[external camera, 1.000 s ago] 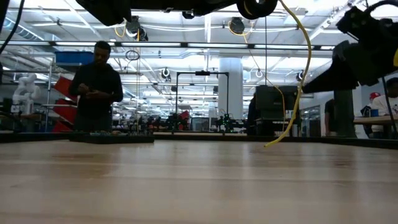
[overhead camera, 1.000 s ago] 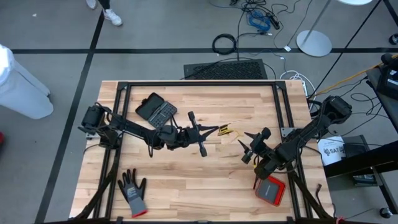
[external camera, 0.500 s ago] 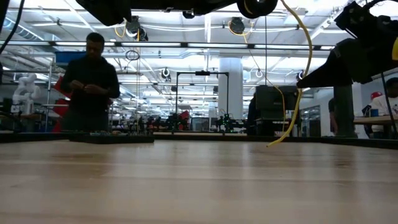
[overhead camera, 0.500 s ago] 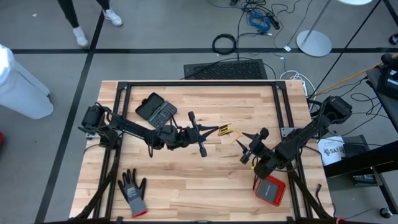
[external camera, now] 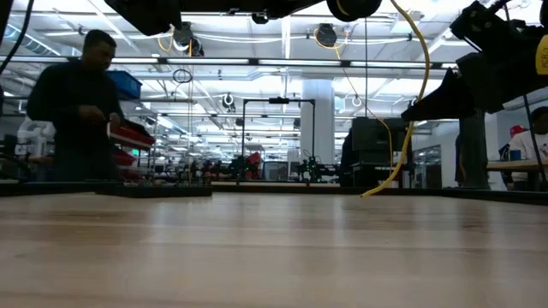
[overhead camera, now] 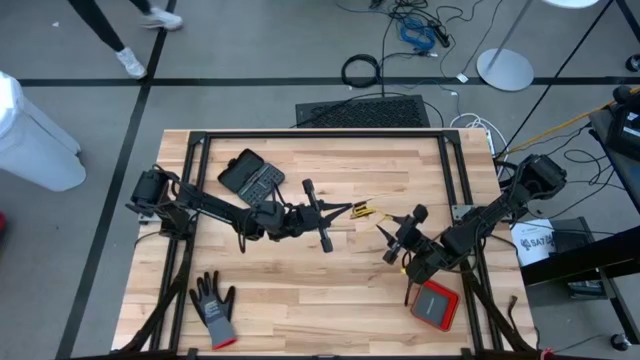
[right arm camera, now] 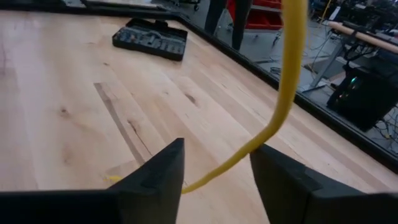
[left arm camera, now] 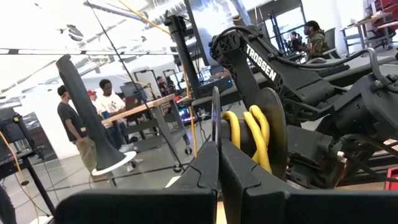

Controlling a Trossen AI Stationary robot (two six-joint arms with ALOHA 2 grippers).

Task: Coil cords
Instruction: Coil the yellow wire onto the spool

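Note:
The thin yellow cord (overhead camera: 363,210) is partly wound on a small black round part (left arm camera: 264,124). My left gripper (overhead camera: 350,210) holds it above the table's middle, shut. From there the cord (external camera: 421,77) hangs in a slack curve down to the tabletop, where its lower end (external camera: 368,193) rests. My right gripper (overhead camera: 396,225) is open just right of it. Its two fingers stand on either side of the hanging cord (right arm camera: 289,74). I cannot tell whether they touch it. My left gripper pinches a thin black flange (left arm camera: 215,121) of the round part between its two shut fingers. The yellow turns (left arm camera: 245,134) sit just beyond it. The fingers lie about level, coming from the table's left. The round part is lifted clear and the cord hangs slack below.
A black tool case (overhead camera: 252,172) lies at the far left and a grey glove (overhead camera: 213,308) at the near left. A red and black flat thing (overhead camera: 435,303) lies near my right arm. Black frame rails (overhead camera: 320,135) border the table. A person (external camera: 77,111) walks beyond it.
My right gripper has gone a little toward the table's left, closer to the hanging cord and my left gripper, still open. The cord's lower end has shifted slightly with it. The person behind the table has walked on.

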